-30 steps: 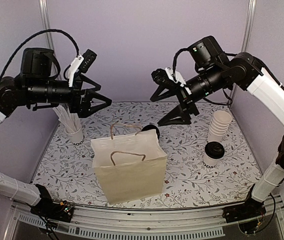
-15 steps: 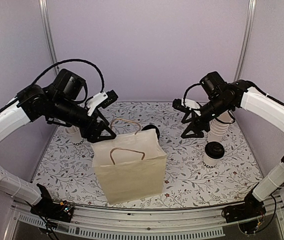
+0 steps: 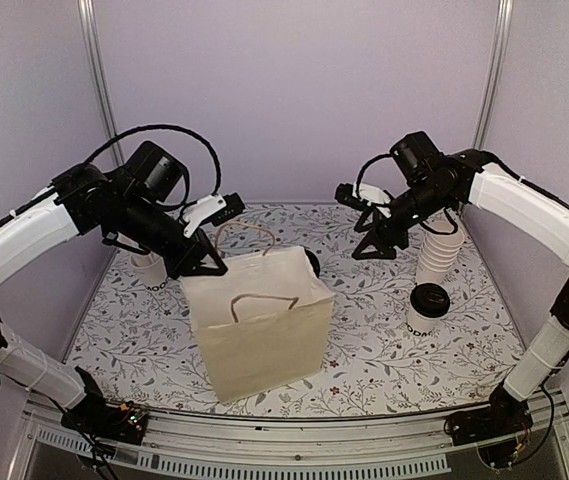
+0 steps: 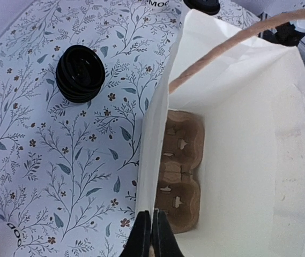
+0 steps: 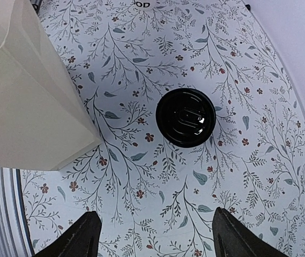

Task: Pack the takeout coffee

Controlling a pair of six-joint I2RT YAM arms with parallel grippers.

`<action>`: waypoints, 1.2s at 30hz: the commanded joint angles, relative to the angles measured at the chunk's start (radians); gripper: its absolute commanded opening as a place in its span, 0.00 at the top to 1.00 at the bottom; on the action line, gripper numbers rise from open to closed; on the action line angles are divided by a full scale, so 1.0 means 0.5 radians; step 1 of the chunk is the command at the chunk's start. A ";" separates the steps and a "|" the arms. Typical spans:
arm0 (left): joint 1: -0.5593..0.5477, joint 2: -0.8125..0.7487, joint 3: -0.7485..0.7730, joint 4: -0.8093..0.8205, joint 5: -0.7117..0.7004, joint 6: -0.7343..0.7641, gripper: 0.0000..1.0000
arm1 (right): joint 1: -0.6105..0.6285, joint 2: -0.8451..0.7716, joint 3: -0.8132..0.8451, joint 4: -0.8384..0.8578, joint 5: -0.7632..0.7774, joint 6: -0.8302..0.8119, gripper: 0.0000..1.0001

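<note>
The right tool (image 5: 156,214) hangs with its fingers spread wide above the floral counter (image 5: 238,64). The takeout coffee (image 5: 185,118) shows its black lid from above, near a pale paper bag (image 5: 23,96) but apart from it.

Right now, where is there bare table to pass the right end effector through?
Widest bare patch: the table between the paper bag and the takeout coffee. Another lies left of the bag, toward the near edge. Crowded: far right, where the cup stack stands behind the coffee, and behind the bag, where the left end effector pinches its rim.
</note>
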 commanded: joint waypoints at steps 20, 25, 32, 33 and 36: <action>-0.492 -0.148 -0.002 0.074 -0.639 -0.306 1.00 | 0.004 0.132 0.107 -0.034 -0.035 0.038 0.27; -0.760 -0.085 0.060 0.084 -0.855 -0.516 0.99 | 0.004 0.127 0.094 -0.032 -0.047 0.043 0.27; -1.252 0.147 0.197 -0.123 -1.316 -0.834 0.72 | 0.004 0.117 0.088 -0.040 -0.068 0.043 0.27; -1.314 0.187 0.217 -0.149 -1.414 -0.878 0.68 | 0.004 0.115 0.088 -0.041 -0.071 0.043 0.27; -1.480 0.293 0.253 -0.172 -1.718 -0.974 0.60 | 0.004 0.116 0.090 -0.046 -0.080 0.043 0.27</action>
